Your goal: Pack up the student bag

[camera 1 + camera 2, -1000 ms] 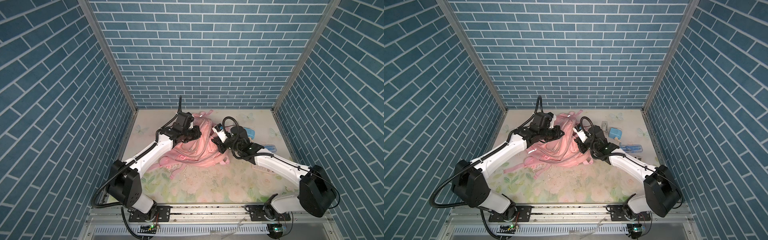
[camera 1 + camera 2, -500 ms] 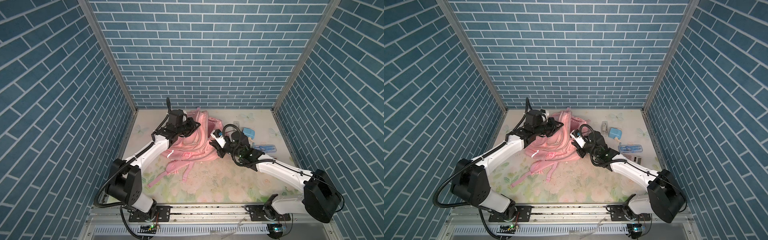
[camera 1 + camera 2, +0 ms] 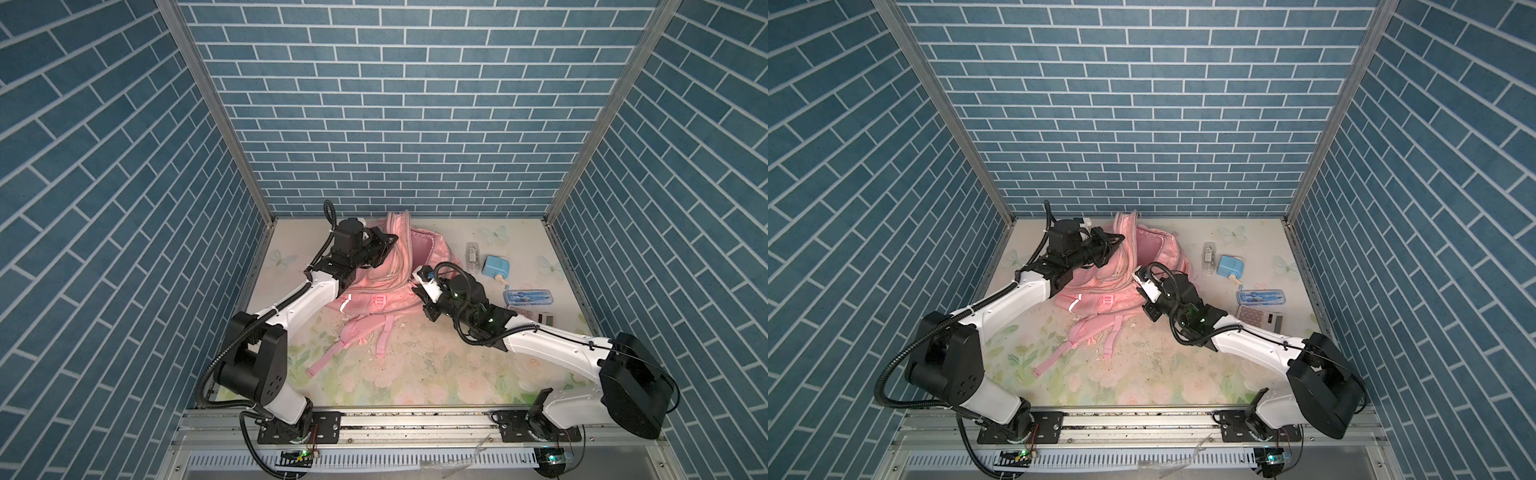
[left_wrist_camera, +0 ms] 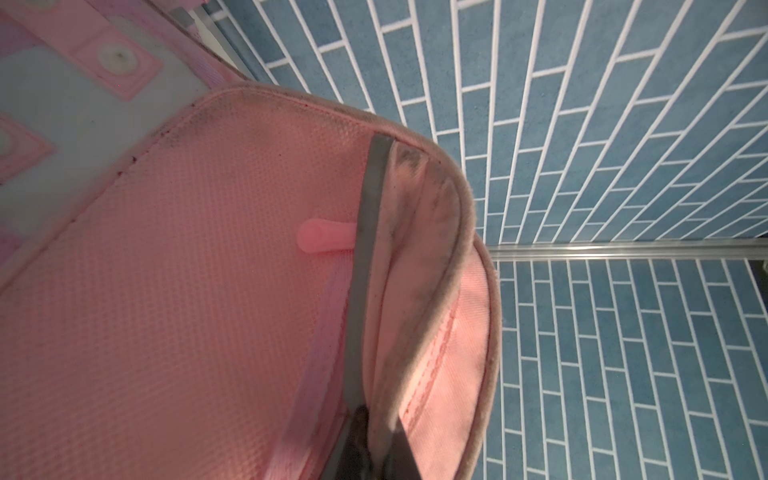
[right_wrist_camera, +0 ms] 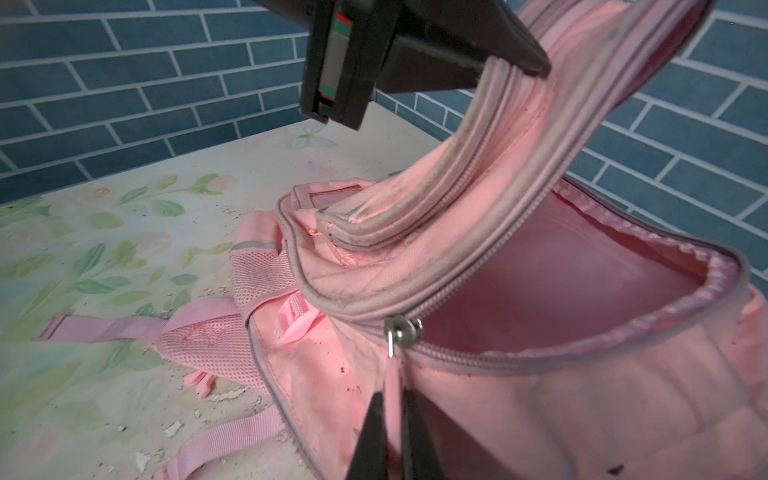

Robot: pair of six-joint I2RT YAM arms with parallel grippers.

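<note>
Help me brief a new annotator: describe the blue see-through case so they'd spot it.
Find the pink student bag at the back of the floral table and look right of it. The case is the long flat one toward the right wall, behind the calculator. Only it shows drawing instruments through a clear lid.

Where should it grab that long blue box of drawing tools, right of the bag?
Probably from straight above, pinching the box across its short width near its middle. It lies flat, long and narrow, so a middle grip should keep it level. The calculator lies close along its near edge, leaving little room there for a finger.
</note>
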